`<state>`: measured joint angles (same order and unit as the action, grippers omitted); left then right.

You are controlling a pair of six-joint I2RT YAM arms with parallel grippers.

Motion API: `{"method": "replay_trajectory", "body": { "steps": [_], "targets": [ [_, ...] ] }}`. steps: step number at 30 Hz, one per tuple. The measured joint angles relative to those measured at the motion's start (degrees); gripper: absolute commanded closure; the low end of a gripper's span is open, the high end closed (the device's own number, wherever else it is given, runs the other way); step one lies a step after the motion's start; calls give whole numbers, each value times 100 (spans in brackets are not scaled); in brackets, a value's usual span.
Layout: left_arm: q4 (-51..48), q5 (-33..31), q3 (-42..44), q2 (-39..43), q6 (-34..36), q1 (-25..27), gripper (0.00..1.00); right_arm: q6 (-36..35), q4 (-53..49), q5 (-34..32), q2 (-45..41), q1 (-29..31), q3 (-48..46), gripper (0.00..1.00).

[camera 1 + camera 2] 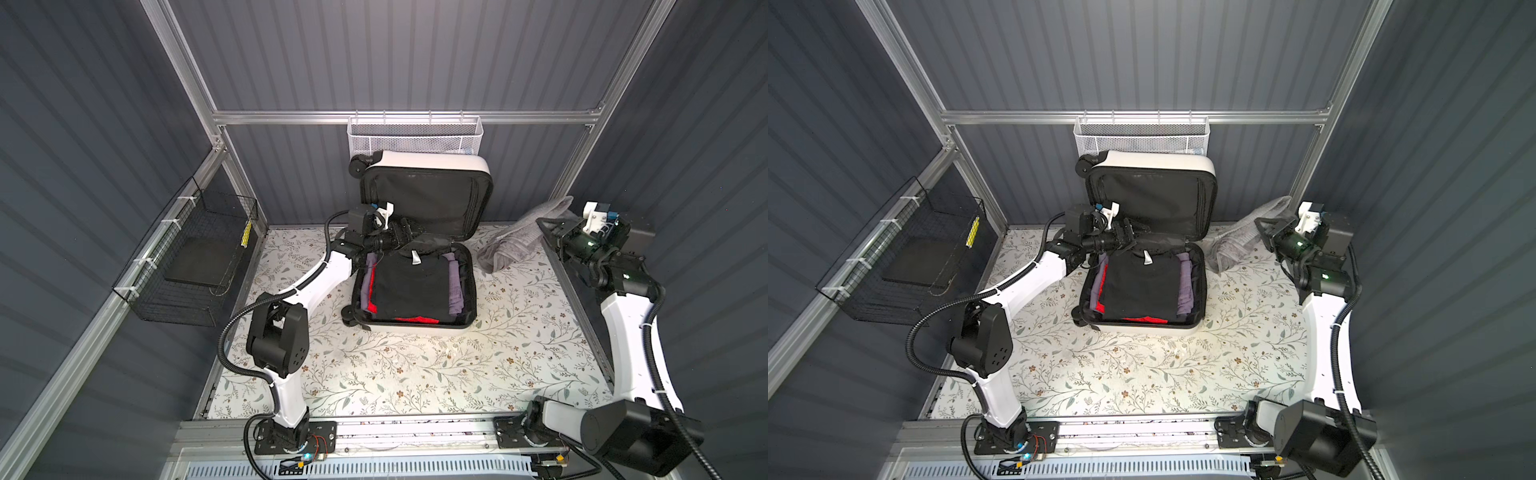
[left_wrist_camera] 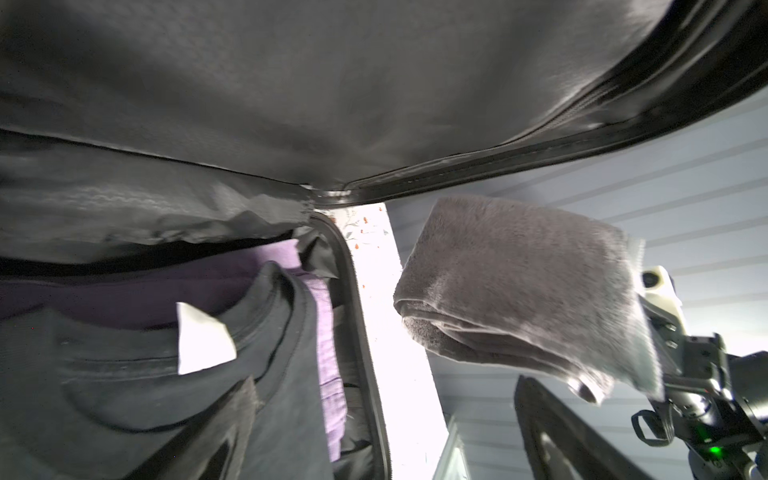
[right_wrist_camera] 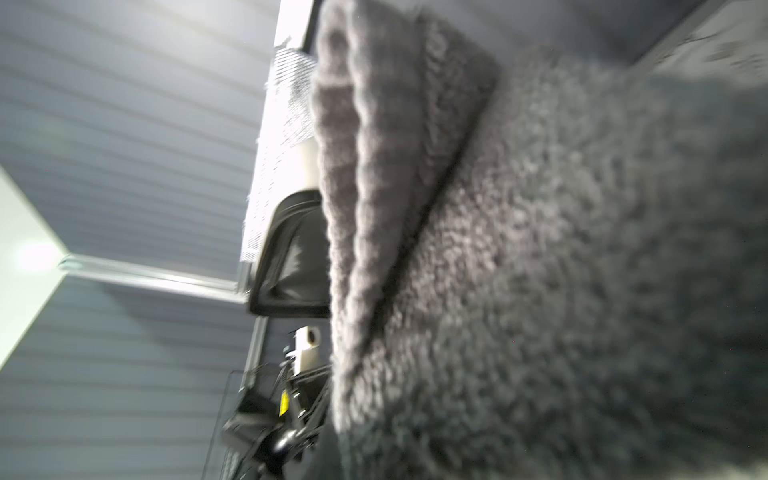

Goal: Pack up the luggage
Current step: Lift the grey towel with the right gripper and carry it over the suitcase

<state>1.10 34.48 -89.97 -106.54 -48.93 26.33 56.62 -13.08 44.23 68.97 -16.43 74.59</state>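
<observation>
luggage (image 1: 432, 161): probably stiff, smooth; take lid rim | left gripper (image 1: 411, 237) spread, empty, hinge just ahead | right gripper (image 1: 544, 228) clamping limp towel (image 1: 515, 237)

Both top views look steeply down from above the front edge, sharing nearly the whole floral-patterned counter (image 1: 415, 374). The left wrist view sits close inside the open white hard-shell suitcase with black lining (image 2: 291, 83), facing the folded grey fluffy towel (image 2: 519, 291). The right wrist view, almost against that towel (image 3: 582, 249), faces back toward the suitcase (image 3: 291, 249).
</observation>
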Motion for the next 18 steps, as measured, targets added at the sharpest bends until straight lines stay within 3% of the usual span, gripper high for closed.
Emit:
{"method": "replay_trajectory", "body": {
  "steps": [10, 18],
  "targets": [
    [1296, 680, 72, -166, -1263, -2, 0, 748, 767, 671, 101, 848, 597, 100],
    [2889, 1014, 682, -221, -2800, 0, 0, 951, 1032, 623, 627, 1709, 1211, 100]
  ]
}}
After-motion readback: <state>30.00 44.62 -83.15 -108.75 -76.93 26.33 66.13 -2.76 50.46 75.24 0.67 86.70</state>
